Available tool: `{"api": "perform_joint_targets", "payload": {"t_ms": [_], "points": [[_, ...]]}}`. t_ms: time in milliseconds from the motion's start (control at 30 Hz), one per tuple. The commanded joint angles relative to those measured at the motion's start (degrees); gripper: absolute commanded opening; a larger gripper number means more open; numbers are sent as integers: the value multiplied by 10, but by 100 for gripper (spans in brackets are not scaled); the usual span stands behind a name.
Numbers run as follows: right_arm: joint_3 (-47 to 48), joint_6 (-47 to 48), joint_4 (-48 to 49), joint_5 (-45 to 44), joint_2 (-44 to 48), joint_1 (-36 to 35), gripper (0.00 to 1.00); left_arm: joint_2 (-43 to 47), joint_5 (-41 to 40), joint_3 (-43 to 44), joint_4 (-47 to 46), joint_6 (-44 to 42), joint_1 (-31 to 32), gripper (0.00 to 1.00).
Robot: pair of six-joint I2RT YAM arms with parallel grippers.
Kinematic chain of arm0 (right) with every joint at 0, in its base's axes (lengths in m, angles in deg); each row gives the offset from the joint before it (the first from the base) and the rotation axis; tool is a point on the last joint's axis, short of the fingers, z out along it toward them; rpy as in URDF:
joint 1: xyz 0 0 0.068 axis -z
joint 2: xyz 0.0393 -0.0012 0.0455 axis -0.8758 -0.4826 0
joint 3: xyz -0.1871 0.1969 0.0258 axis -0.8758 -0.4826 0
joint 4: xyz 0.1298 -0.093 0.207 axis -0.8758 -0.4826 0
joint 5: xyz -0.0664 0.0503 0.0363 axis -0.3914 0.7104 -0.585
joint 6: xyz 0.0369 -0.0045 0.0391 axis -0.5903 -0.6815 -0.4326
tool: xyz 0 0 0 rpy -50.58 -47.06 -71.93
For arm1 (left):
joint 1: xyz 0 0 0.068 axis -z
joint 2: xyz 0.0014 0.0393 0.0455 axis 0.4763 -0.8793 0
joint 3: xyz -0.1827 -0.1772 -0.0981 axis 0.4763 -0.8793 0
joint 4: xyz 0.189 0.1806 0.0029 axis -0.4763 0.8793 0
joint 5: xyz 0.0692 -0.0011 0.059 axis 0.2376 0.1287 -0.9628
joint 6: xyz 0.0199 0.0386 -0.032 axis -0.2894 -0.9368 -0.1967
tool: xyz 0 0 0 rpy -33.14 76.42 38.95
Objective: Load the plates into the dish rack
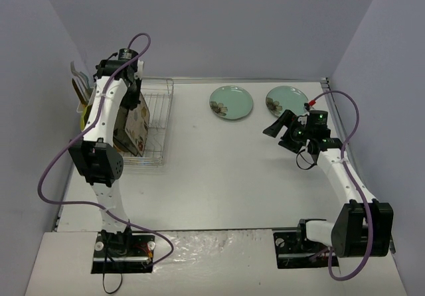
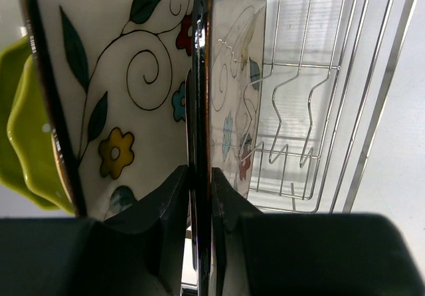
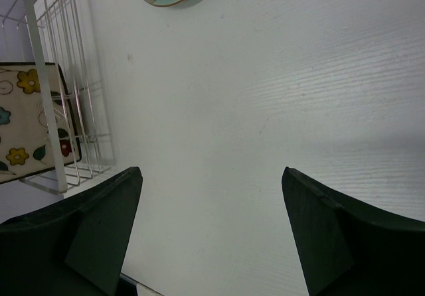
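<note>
My left gripper (image 2: pixel 201 183) is shut on the rim of a square dark-rimmed floral plate (image 2: pixel 229 83), held on edge inside the silver wire dish rack (image 1: pixel 157 120). Another square floral plate (image 2: pixel 113 90) stands upright just left of it, with lime-green plates (image 2: pixel 26 130) behind that. The held plate also shows in the top view (image 1: pixel 136 127). Two pale teal round plates (image 1: pixel 231 102) (image 1: pixel 287 100) lie flat at the back of the table. My right gripper (image 3: pixel 209 196) is open and empty above bare table, near the right teal plate.
The rack's white utensil holder (image 1: pixel 81 93) is at its far left end, by the left wall. Empty rack prongs (image 2: pixel 299 130) lie to the right of the held plate. Grey walls close in the left, back and right sides.
</note>
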Motion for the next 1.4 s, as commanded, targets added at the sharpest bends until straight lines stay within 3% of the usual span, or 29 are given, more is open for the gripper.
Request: {"api": "perform_joint_targets", "payload": {"t_ms": [0, 300, 633, 1000, 1367], "points": [[17, 10, 31, 12, -5, 13, 83, 30, 9, 41, -33, 9, -7, 0], [18, 9, 35, 12, -10, 16, 83, 22, 20, 39, -18, 18, -19, 1], [28, 7, 38, 10, -16, 16, 83, 28, 4, 20, -28, 15, -36, 21], [14, 5, 38, 7, -6, 17, 83, 43, 11, -21, -63, 0, -45, 23], [8, 4, 41, -2, -5, 17, 83, 52, -7, -21, -60, -2, -45, 44]]}}
